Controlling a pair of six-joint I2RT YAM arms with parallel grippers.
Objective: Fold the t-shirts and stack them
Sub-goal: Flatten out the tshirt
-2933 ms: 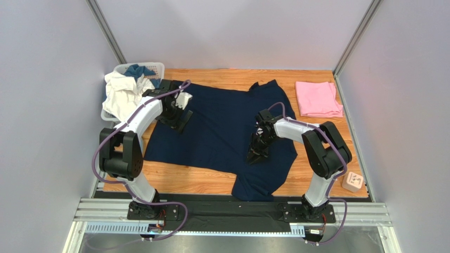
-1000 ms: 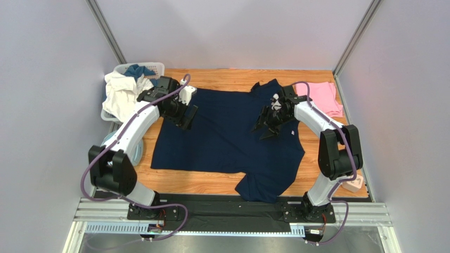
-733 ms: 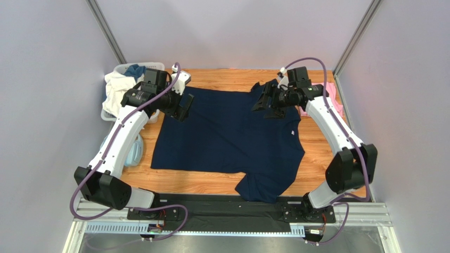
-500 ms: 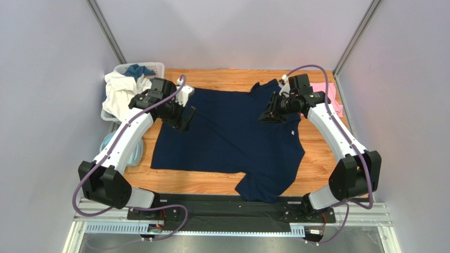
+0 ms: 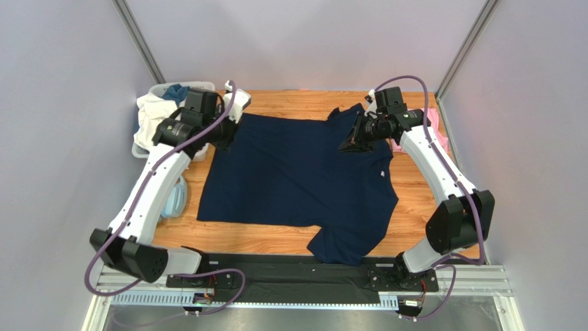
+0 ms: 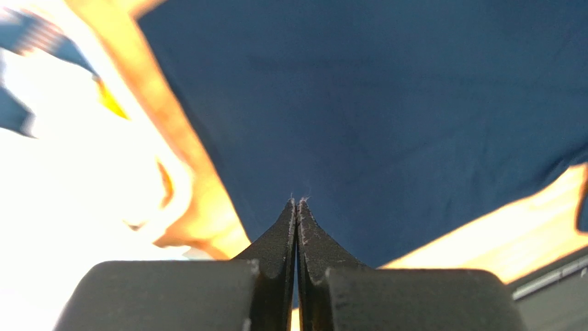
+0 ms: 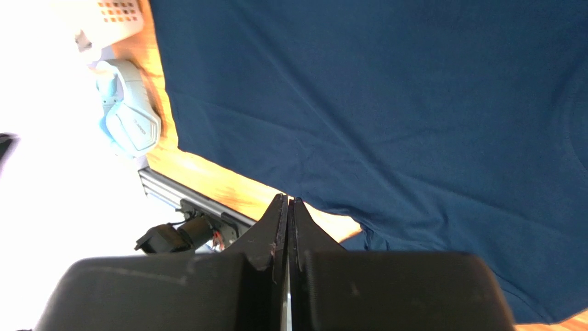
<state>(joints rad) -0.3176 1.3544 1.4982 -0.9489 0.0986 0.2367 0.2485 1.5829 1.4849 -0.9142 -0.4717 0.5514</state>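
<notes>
The left pincer [image 6: 297, 202] and right pincer [image 7: 287, 198] are closed high above the navy t-shirt [image 5: 297, 179]. Apparently no cloth is caught, so the fold may be missed.

- The navy t-shirt [image 5: 297, 176] lies spread flat before me over the middle of the table [image 5: 234, 238]. It is plain dark cloth with only shallow wrinkles.
- Its straight hem runs along the left side, and its shoulders face the right edge.
- One short sleeve points at the far edge. The other reaches the near edge, a little crumpled.
- A small white mark shows on its right part.
- The pink t-shirt [image 5: 435, 121] sits at the far right corner. I see only a pale strip of it.
</notes>
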